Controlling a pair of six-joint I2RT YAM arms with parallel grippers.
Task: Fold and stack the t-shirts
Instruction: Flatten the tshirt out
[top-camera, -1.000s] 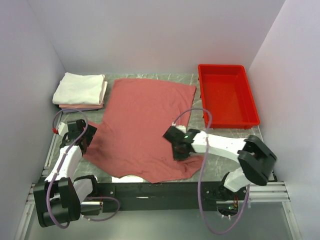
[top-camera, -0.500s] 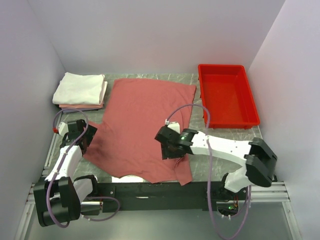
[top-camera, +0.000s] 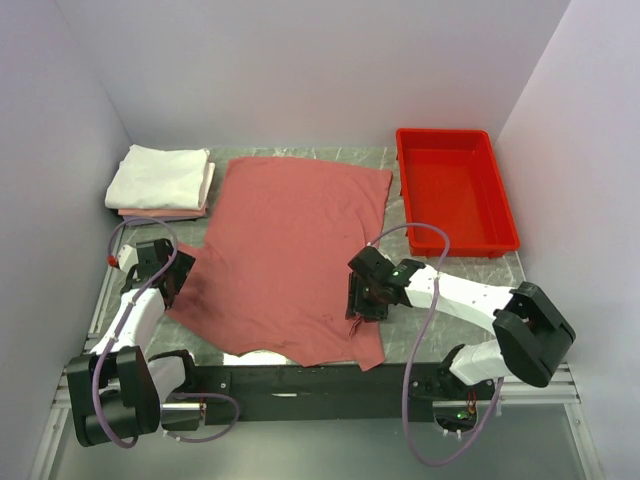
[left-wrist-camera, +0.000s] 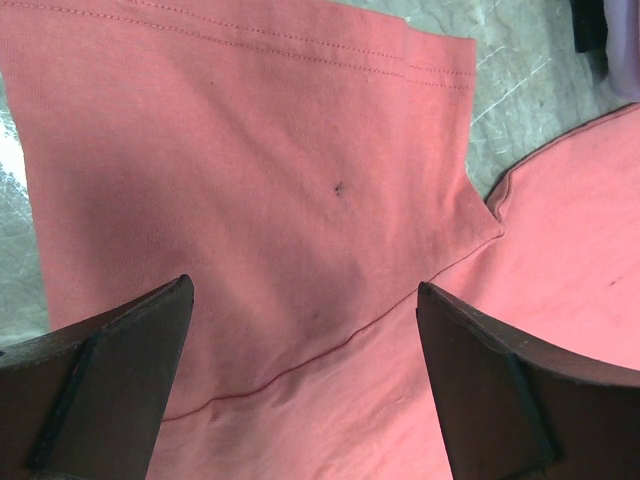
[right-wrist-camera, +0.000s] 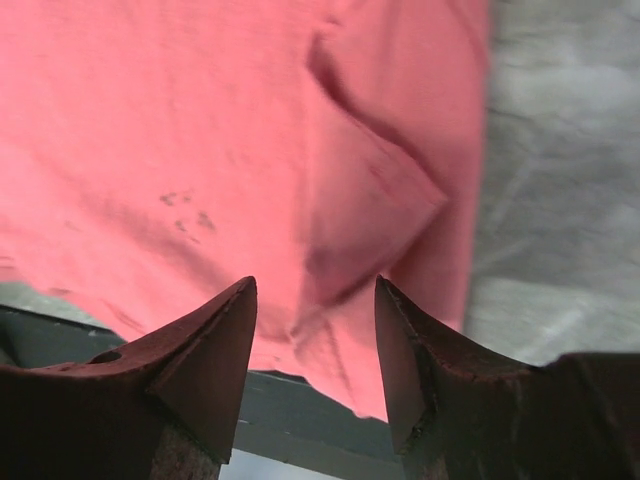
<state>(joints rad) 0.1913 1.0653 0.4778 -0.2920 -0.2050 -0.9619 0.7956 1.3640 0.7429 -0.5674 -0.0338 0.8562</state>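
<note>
Salmon-red cotton t-shirt (top-camera: 285, 255) lies spread flat across the middle of the grey marbled table (top-camera: 432, 338) in the overhead view. Its right sleeve is already turned in onto the body at the lower right, while its left sleeve lies spread out at the lower left.

My right gripper (top-camera: 364, 303) hovers over that turned-in flap with its fingers parted and nothing held. My left gripper (top-camera: 165, 268) sits above the open sleeve, its fingers spread wide and also gripping nothing.

A folded stack of white and pale pink t-shirts (top-camera: 160, 180) rests at the upper left, so I judge those finished. A rigid bright red plastic tray (top-camera: 505, 215) stands at the upper right.

I judge this shirt barely begun: the left sleeve, the body folds and the stacking remain.
</note>
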